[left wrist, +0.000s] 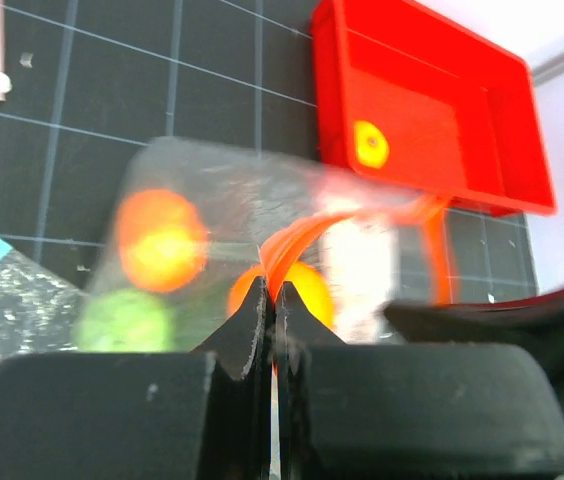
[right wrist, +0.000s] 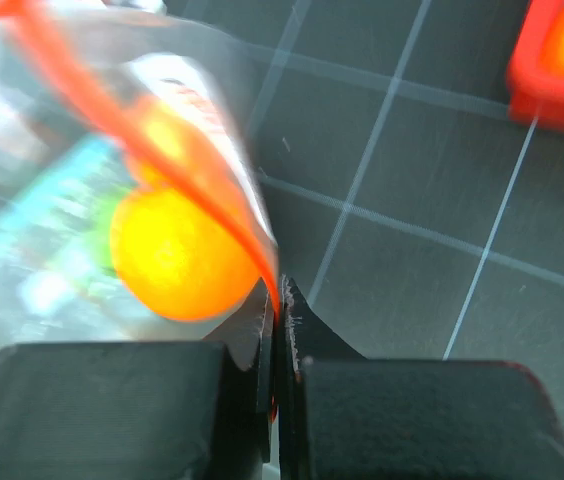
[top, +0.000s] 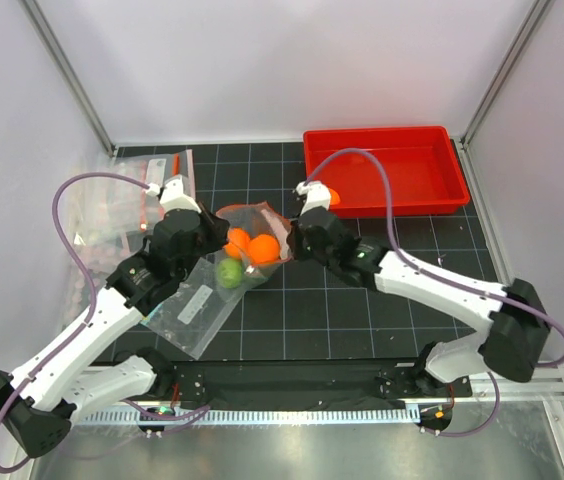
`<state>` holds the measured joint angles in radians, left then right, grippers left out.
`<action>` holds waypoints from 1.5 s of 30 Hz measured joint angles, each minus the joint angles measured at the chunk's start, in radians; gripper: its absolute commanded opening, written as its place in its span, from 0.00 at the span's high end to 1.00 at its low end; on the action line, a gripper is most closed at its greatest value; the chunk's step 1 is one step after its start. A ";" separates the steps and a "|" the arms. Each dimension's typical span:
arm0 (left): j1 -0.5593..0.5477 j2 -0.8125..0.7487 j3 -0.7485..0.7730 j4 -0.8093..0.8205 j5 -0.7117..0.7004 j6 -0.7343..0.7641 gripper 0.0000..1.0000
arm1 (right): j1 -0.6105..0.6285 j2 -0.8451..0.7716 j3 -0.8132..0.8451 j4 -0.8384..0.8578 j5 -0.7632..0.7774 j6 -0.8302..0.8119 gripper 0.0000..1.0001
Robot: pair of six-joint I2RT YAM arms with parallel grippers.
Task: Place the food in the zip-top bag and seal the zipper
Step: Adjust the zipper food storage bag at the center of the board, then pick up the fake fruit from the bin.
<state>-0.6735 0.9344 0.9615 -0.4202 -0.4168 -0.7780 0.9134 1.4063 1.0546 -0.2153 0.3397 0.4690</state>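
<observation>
Two pairs of jaws, the left jaws and right jaws, each pinch shut on the zipper (left wrist: 302,232) of the zip-top bag (top: 254,218), which hangs between them. Inside are two orange fruits (top: 262,248) and a light green fruit (top: 229,272). Another orange fruit (left wrist: 370,145) seems left in the red tray (top: 432,205), and the mouth looks unsealed.

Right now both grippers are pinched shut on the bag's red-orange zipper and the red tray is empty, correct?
Not quite. The red tray is not empty: the left wrist view shows one orange fruit lying in it. The rest holds: the left gripper and right gripper are both shut on the zipper.
</observation>
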 measured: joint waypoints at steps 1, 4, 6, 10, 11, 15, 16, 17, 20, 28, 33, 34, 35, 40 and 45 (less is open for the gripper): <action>0.000 0.001 0.000 0.004 0.017 0.000 1.00 | 0.000 -0.025 0.021 -0.024 0.002 -0.002 0.99; 0.000 0.010 0.000 0.019 0.067 -0.001 1.00 | 0.001 -0.094 0.146 -0.089 0.000 -0.012 0.99; 0.000 0.015 0.000 0.021 0.093 -0.001 0.99 | 0.001 -0.119 0.227 -0.101 -0.005 -0.019 0.99; 0.000 0.013 0.000 0.019 0.109 0.000 0.99 | 0.001 -0.113 0.314 -0.097 -0.024 -0.029 0.99; 0.000 0.010 0.000 0.018 0.104 0.000 1.00 | 0.001 -0.107 0.314 -0.097 -0.029 -0.029 0.99; 0.000 -0.032 -0.001 0.002 0.053 0.006 1.00 | 0.001 -0.068 0.271 -0.112 -0.040 -0.035 0.99; 0.000 -0.045 -0.001 -0.001 0.042 0.008 1.00 | 0.001 -0.062 0.254 -0.117 -0.039 -0.038 0.99; 0.000 -0.060 -0.001 -0.002 0.029 0.010 1.00 | 0.000 -0.061 0.237 -0.119 -0.039 -0.041 0.99; 0.000 -0.070 -0.001 0.004 0.007 0.019 1.00 | -0.003 -0.061 0.198 -0.129 -0.039 -0.048 0.99; 0.000 0.103 0.000 0.000 0.017 0.026 1.00 | -0.033 -0.055 0.105 -0.069 -0.062 -0.050 0.84; 0.000 0.128 0.000 -0.003 0.016 0.027 0.99 | -0.055 -0.029 0.089 -0.054 -0.081 -0.051 0.58; 0.000 0.127 0.000 -0.003 0.016 0.027 0.99 | -0.060 -0.029 0.085 -0.052 -0.082 -0.048 0.54; 0.000 0.127 0.000 -0.003 0.016 0.027 1.00 | -0.068 -0.032 0.081 -0.048 -0.083 -0.050 0.50; 0.000 0.130 0.000 -0.003 0.016 0.027 1.00 | -0.105 -0.067 0.055 -0.050 -0.097 -0.053 0.22; 0.001 0.141 0.000 -0.002 0.016 0.026 1.00 | -0.164 -0.139 0.039 -0.048 -0.096 -0.055 0.14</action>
<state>-0.6724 1.0756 0.9615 -0.4225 -0.4007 -0.7517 0.7494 1.2671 1.0935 -0.2634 0.2436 0.4141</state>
